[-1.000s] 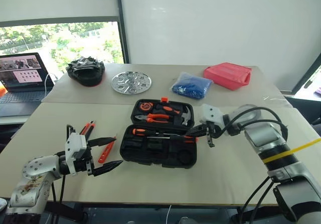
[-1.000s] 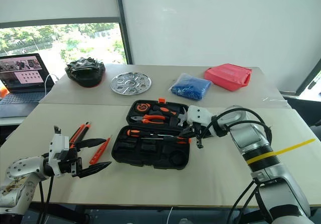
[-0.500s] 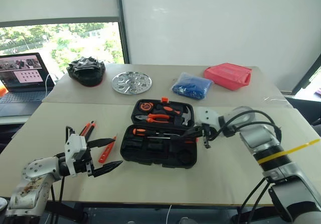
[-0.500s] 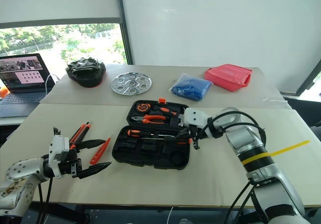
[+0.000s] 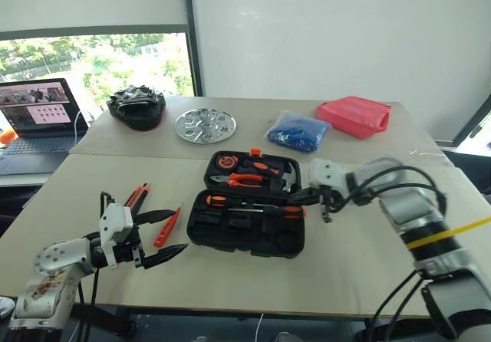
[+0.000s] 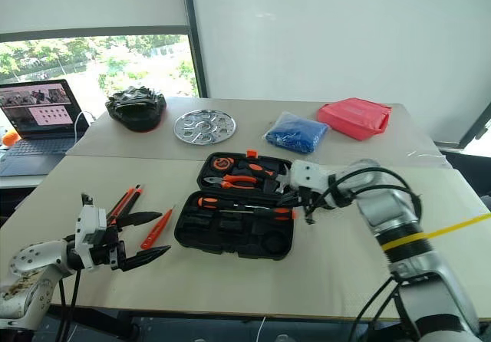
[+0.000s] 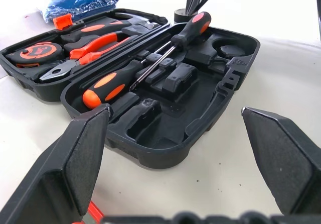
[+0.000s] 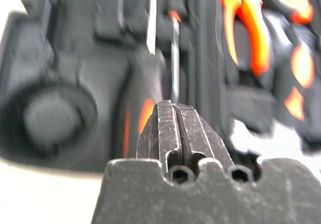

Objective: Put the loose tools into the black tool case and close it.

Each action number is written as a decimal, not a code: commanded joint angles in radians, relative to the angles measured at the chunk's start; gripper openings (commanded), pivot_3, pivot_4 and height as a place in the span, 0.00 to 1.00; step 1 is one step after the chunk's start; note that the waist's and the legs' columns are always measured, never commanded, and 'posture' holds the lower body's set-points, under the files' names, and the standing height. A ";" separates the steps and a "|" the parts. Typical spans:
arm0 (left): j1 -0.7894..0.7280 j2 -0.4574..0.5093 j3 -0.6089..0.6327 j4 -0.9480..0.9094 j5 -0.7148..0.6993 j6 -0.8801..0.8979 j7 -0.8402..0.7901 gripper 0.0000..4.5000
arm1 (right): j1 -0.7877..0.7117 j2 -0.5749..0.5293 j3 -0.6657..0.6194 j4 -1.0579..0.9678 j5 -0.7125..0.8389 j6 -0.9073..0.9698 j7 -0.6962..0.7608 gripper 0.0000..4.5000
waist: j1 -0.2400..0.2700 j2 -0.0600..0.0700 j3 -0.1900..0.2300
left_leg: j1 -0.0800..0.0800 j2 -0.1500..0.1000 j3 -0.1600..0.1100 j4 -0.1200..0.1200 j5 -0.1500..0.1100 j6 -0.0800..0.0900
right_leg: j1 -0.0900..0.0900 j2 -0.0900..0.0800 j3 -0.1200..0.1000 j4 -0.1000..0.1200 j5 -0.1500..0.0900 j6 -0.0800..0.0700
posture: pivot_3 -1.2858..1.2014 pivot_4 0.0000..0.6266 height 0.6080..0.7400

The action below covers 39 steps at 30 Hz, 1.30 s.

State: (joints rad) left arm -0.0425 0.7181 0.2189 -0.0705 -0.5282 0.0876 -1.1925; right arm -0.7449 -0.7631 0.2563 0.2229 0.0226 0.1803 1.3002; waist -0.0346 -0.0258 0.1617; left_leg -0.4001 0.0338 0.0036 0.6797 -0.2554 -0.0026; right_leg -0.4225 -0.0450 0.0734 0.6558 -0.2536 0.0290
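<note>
**Inspector:** Black moulded tool case [image 5: 247, 217] is lying open in the middle of the table [image 5: 345, 265], lid half with pliers [image 5: 244, 179] and hammer [image 5: 281, 175] on the far side. Two orange-and-black screwdrivers [image 7: 145, 68] are sitting in the near half's recesses.

**Clerk:** And the right gripper [image 5: 301, 198]?

**Inspector:** Its fingers are pressing together, pinching nothing, and it is hovering at the case's right edge, near the handle end of one screwdriver.

**Clerk:** The left gripper [image 5: 167, 235]?

**Inspector:** It is hanging with fingers spread wide, empty, left of the case. A slim orange tester [image 5: 166, 227] is lying on the table just beyond it. An orange-black utility knife [image 5: 135, 195] is lying farther left, apart from the case.
</note>
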 commanded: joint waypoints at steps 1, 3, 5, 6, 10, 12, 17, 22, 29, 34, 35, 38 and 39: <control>-0.018 0.011 0.008 -0.022 0.000 -0.013 -0.003 1.00 | 0.018 -0.027 -0.026 -0.016 0.000 -0.003 0.000 0.02 | -0.005 0.000 0.000 | 0.000 0.000 0.000 0.000 0.000 0.000 | 0.000 0.000 0.000 0.000 0.000 0.000 | 0.52 0.24 1.00; -0.022 0.012 0.008 -0.019 0.000 -0.012 -0.004 1.00 | 0.027 -0.032 -0.020 -0.019 -0.005 0.009 0.002 0.02 | -0.011 0.000 0.000 | 0.000 0.000 0.001 0.000 0.000 0.000 | 0.000 0.000 0.001 0.001 0.000 0.000 | 0.52 0.24 1.00; -0.025 0.012 0.007 -0.020 0.000 -0.009 -0.004 1.00 | 0.032 -0.021 -0.019 -0.023 -0.001 0.017 -0.004 0.02 | -0.012 0.000 0.000 | 0.001 0.000 0.001 0.000 0.000 0.000 | 0.000 0.001 0.001 0.001 0.000 0.000 | 0.52 0.24 1.00; -0.027 0.012 0.007 -0.021 0.000 -0.007 -0.003 1.00 | 0.029 -0.012 -0.016 -0.024 0.000 0.020 -0.007 0.02 | -0.012 0.000 0.000 | 0.001 0.000 0.001 0.000 0.000 0.000 | 0.000 0.001 0.001 0.001 0.000 0.000 | 0.52 0.24 1.00; -0.025 0.012 0.008 -0.030 -0.001 -0.002 0.000 1.00 | 0.015 0.016 -0.008 -0.023 -0.002 0.025 -0.018 0.02 | -0.010 0.000 0.000 | 0.001 0.000 0.000 0.000 0.000 0.000 | 0.000 0.001 0.001 0.001 0.000 0.000 | 0.52 0.24 1.00; -0.019 0.013 0.011 -0.038 -0.002 0.000 0.003 1.00 | 0.010 0.026 -0.006 -0.023 -0.004 0.024 -0.019 0.02 | -0.008 0.000 0.000 | 0.001 0.000 0.000 0.000 0.000 0.000 | 0.000 0.001 0.001 0.001 0.000 0.000 | 0.52 0.24 1.00; -0.006 0.014 0.018 -0.047 -0.004 0.001 0.009 1.00 | -0.002 0.066 -0.018 -0.043 0.022 0.016 -0.029 0.02 | -0.008 0.001 0.000 | 0.000 0.000 0.000 0.000 0.000 0.000 | 0.000 0.000 0.001 0.001 0.000 0.000 | 0.52 0.24 1.00; -0.003 0.015 0.018 -0.046 -0.004 0.001 0.011 1.00 | -0.013 0.128 0.013 -0.078 0.024 0.055 -0.043 0.02 | -0.010 0.001 0.000 | 0.001 0.000 0.000 0.000 0.000 0.000 | 0.000 0.001 0.001 0.001 0.000 0.000 | 0.52 0.24 1.00; -0.004 0.011 0.011 -0.052 -0.002 0.005 0.018 1.00 | -0.069 0.228 0.083 0.018 -0.044 0.049 -0.101 0.02 | -0.008 0.001 0.001 | 0.000 0.000 0.000 0.000 0.000 0.000 | -0.001 0.001 0.000 0.002 0.000 0.000 | 0.52 0.24 1.00; 0.010 0.014 0.016 -0.062 -0.004 0.007 0.023 1.00 | -0.086 0.257 0.114 0.071 -0.074 0.036 -0.109 0.02 | -0.008 0.001 0.001 | 0.000 0.000 0.000 0.000 0.000 0.000 | -0.001 0.000 0.000 0.001 0.000 0.000 | 0.52 0.24 1.00; 0.011 0.014 0.017 -0.064 -0.004 0.007 0.024 1.00 | -0.087 0.260 0.118 0.080 -0.078 0.031 -0.109 0.02 | -0.008 0.001 0.001 | 0.000 0.000 0.000 0.000 0.000 0.000 | 0.000 0.000 0.000 0.001 0.000 0.000 | 0.52 0.24 1.00; 0.019 0.014 0.019 -0.070 -0.005 0.006 0.029 1.00 | -0.089 0.275 0.127 0.096 -0.085 0.028 -0.114 0.02 | -0.009 0.001 0.001 | 0.001 0.000 0.000 0.000 0.000 0.000 | 0.000 0.001 0.000 0.002 0.000 -0.001 | 0.52 0.24 1.00; 0.019 0.015 0.019 -0.070 -0.005 0.006 0.030 1.00 | -0.090 0.280 0.130 0.101 -0.088 0.029 -0.116 0.02 | -0.011 0.001 0.000 | 0.001 0.000 0.000 0.000 0.000 0.000 | 0.000 0.001 0.000 0.002 0.000 -0.001 | 0.52 0.24 1.00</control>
State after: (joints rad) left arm -0.0289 0.7204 0.2184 -0.1072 -0.5282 0.0938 -1.1674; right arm -0.8219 -0.4924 0.3730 0.3074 -0.0506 0.2166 1.1921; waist -0.0457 -0.0250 0.1622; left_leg -0.3984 0.0342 0.0035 0.6800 -0.2552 -0.0027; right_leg -0.4223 -0.0444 0.0734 0.6580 -0.2532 0.0282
